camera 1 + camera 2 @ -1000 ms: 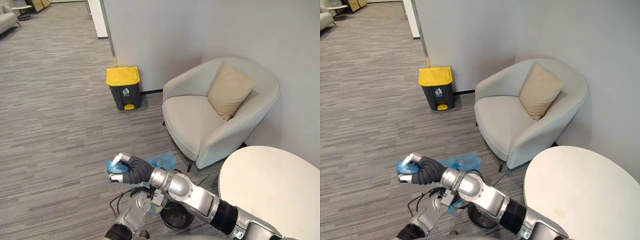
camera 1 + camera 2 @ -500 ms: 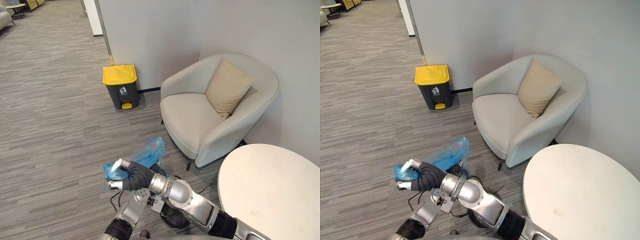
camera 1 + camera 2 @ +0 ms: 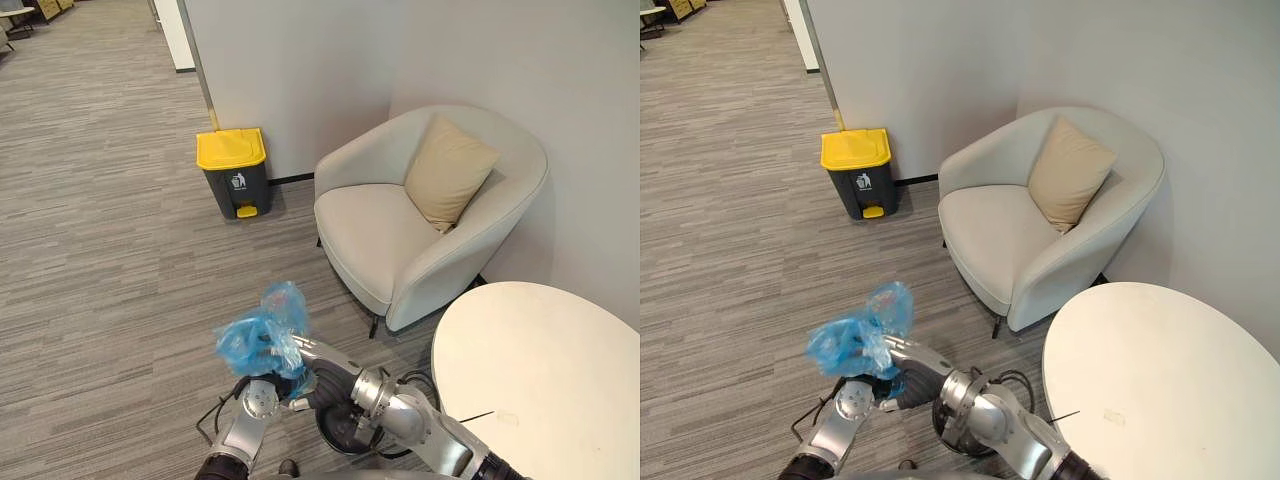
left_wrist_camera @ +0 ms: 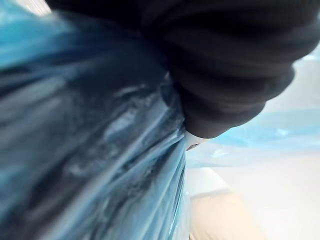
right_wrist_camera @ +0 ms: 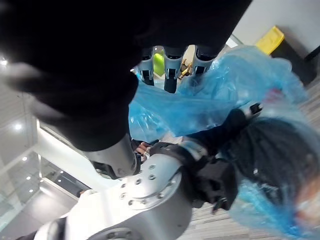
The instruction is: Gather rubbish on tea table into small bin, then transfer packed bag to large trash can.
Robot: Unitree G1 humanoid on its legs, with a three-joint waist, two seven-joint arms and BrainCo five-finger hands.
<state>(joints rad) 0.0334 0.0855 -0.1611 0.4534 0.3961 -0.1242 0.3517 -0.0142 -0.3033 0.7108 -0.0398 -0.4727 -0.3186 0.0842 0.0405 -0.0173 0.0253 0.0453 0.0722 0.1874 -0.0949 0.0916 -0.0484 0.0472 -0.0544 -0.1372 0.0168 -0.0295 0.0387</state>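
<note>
The packed blue bag hangs above the small bin, bunched against the left hand and right hand; the left hand clasps it, but whether the right hand does I cannot tell; next it must be carried to the yellow-lidded trash can, well apart.

Looking around, I count one blue plastic bag, bunched up, and two robot hands at it: one left hand and one right hand. There are two bins: one large trash can, dark grey with a single yellow lid, and one small dark bin, round, on the floor. Seating comes to one pale armchair, and there is one tan cushion on it. There is one round white counter.
</note>
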